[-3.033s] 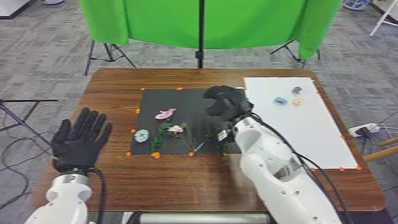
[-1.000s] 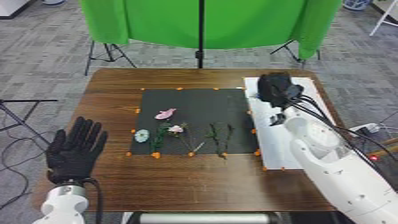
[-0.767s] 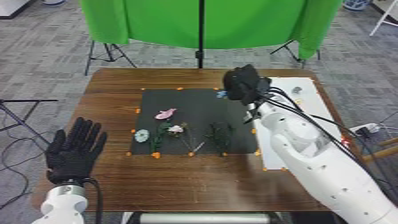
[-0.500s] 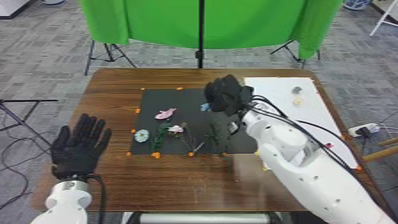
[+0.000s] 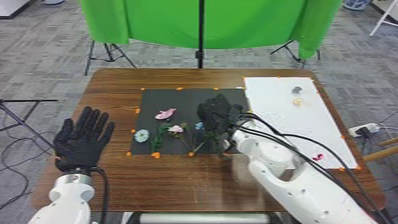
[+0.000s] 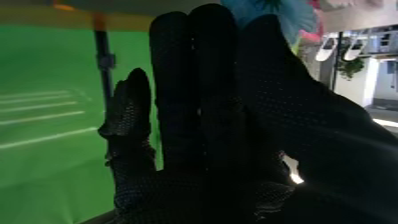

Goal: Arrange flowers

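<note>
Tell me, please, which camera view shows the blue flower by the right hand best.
The right wrist view: the blue flower's petals appear large there, though partly cut off. The head view shows it as just a small blue patch beside the right hand.

Your brown wooden table [image 5: 187,185] looks smooth, faintly glossy toward its near edge; the dark mat [image 5: 182,96] looks matt. By the right edge, your white sheet [image 5: 266,90] looks smooth. Beyond the far edge hangs green cloth [image 5: 151,25].
</note>
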{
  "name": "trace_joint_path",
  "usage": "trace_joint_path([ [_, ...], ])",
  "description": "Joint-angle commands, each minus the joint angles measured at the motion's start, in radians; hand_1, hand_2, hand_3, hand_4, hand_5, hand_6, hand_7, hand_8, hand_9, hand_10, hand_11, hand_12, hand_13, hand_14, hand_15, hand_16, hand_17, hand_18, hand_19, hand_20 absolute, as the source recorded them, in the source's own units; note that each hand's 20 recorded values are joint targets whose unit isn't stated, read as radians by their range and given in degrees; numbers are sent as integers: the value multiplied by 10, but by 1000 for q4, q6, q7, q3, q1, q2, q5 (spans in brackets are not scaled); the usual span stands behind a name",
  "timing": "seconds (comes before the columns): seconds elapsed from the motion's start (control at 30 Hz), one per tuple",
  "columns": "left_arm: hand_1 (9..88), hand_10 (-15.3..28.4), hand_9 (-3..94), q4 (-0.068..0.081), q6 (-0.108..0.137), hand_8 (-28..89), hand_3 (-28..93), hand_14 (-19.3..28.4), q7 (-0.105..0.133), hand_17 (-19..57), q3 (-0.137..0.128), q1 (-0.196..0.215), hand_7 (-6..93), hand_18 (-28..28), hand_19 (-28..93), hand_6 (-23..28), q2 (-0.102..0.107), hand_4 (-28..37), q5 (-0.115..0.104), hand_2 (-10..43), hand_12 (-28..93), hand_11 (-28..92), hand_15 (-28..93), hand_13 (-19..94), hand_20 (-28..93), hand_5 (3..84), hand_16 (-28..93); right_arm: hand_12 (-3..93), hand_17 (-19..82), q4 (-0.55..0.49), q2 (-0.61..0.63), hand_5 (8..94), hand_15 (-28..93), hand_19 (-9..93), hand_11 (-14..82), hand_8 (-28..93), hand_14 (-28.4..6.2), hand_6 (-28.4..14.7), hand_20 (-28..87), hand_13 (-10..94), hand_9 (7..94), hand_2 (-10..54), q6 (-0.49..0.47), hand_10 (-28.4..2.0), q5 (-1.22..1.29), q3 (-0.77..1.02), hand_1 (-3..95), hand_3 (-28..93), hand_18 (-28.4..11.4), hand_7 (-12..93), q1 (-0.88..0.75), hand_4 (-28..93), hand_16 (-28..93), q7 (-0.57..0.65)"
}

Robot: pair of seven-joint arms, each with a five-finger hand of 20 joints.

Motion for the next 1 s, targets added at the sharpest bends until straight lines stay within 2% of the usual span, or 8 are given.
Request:
trace_joint_path([
  [0.03, 272, 148, 422, 3, 21, -105, 769, 155, -6, -76, 6, 13, 138, 138, 382, 95, -9, -283, -32, 190, 86, 228, 401, 299, 128, 497, -92, 330, 283, -7, -18, 729, 388, 826, 75, -67, -68, 12, 421, 638, 809, -95, -114, -102, -29, 14, 579, 725, -210, 342, -1, -283, 366, 10],
  [0.33, 270, 147, 421, 9, 27, -106, 768, 154, -15, -78, 12, -1, 139, 138, 385, 95, -16, -283, -34, 191, 85, 230, 401, 294, 129, 496, -93, 175, 270, -42, -21, 702, 390, 806, 167, -99, -81, 16, 410, 615, 723, -95, -157, -117, 19, 39, 532, 773, -212, 200, -8, -283, 323, 32],
  [0.53, 251, 148, 422, 10, 44, -105, 760, 156, -12, -78, 16, -4, 139, 138, 386, 95, -14, -283, -42, 199, 85, 232, 406, 296, 128, 495, -93, 142, 263, -100, 14, 661, 418, 803, 124, -144, -92, 11, 407, 600, 656, -95, -169, -119, 37, 52, 494, 822, -216, 175, -32, -283, 279, 51],
  [0.6, 250, 148, 423, 7, 32, -105, 761, 156, -12, -77, 16, -1, 141, 139, 386, 95, -16, -283, -46, 199, 85, 233, 408, 298, 128, 495, -94, 132, 259, -134, 30, 644, 442, 802, 107, -138, -100, 11, 404, 590, 628, -95, -192, -119, 36, 80, 476, 843, -218, 163, -47, -283, 224, 53],
  [0.73, 250, 149, 425, 6, 18, -106, 761, 156, -13, -77, 18, -3, 141, 139, 386, 95, -10, -283, -32, 199, 85, 235, 408, 300, 128, 495, -95, 127, 253, -133, 77, 602, 441, 791, 95, -138, -109, 7, 398, 558, 584, -95, -94, -120, 22, 181, 445, 850, -221, 154, -71, -283, 196, 119],
  [0.77, 250, 149, 425, 3, 18, -106, 761, 156, 0, -77, 20, 2, 141, 139, 386, 95, 1, -283, -32, 199, 85, 235, 408, 300, 128, 495, -95, 127, 249, -98, 79, 594, 421, 779, 94, -138, -116, 4, 391, 530, 572, -95, -62, -120, -18, 206, 440, 856, -220, 153, -63, -283, 184, 126],
  [0.93, 252, 149, 426, -9, 9, -106, 763, 157, 9, -77, 32, 22, 141, 139, 387, 96, 17, -283, 39, 198, 84, 235, 408, 300, 128, 494, -95, 113, 191, 85, 88, 562, 234, 642, 86, -148, -145, 8, 300, 364, 484, -95, -1, -116, 17, 320, 423, 890, -200, 172, -5, -283, 141, 226],
  [1.0, 253, 149, 425, -14, 5, -106, 762, 157, 16, -77, 28, 29, 141, 139, 386, 96, 19, -283, 38, 198, 84, 234, 408, 300, 127, 494, -95, 108, 171, 134, 106, 547, 196, 599, 84, -153, -151, 9, 270, 338, 463, -95, 16, -114, 13, 357, 423, 895, -193, 179, -4, -283, 142, 231],
])
